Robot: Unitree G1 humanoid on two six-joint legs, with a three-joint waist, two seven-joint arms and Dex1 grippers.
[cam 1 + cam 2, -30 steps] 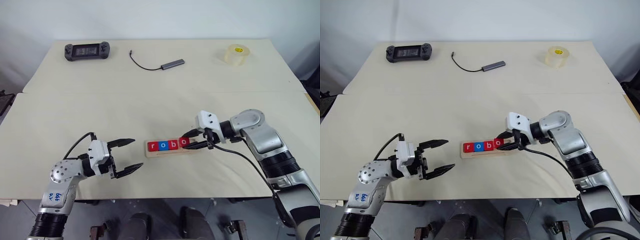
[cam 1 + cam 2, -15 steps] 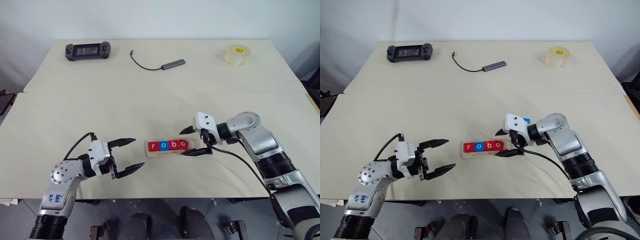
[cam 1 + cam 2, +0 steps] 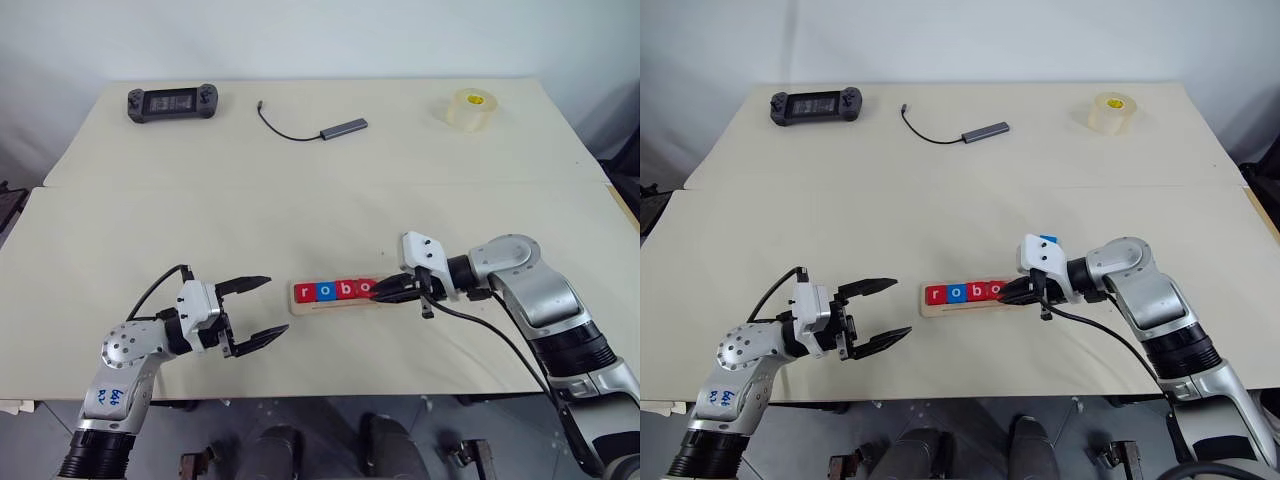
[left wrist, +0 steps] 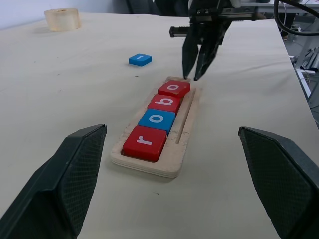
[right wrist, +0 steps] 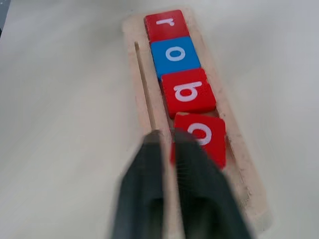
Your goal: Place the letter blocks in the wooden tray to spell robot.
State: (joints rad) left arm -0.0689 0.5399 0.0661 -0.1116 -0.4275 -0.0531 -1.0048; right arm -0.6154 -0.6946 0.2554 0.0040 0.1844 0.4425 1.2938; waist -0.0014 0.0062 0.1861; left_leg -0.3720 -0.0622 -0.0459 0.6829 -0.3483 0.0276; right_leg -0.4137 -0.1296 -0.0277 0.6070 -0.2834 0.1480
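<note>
The wooden tray (image 3: 336, 306) lies on the table in front of me. In its slot sit a red r (image 4: 145, 143), a blue o (image 4: 156, 121), a red b (image 4: 167, 103) and a red o (image 4: 174, 88), the last one slightly askew. A blue t (image 4: 140, 59) lies flat on the table beyond the tray, partly hidden behind my right wrist in the eye views. My right gripper (image 3: 378, 291) is shut and empty, its tips at the red o's edge at the tray's right end. My left gripper (image 3: 275, 306) hangs open and empty, left of the tray.
At the table's far side lie a black game controller (image 3: 172, 102), a grey USB hub with its cable (image 3: 345, 127) and a roll of tape (image 3: 472, 108). A seam crosses the table between them and the tray.
My right gripper let go of the last red o, opened wide, then shut with its tips beside that tile. The left arm has stayed still.
</note>
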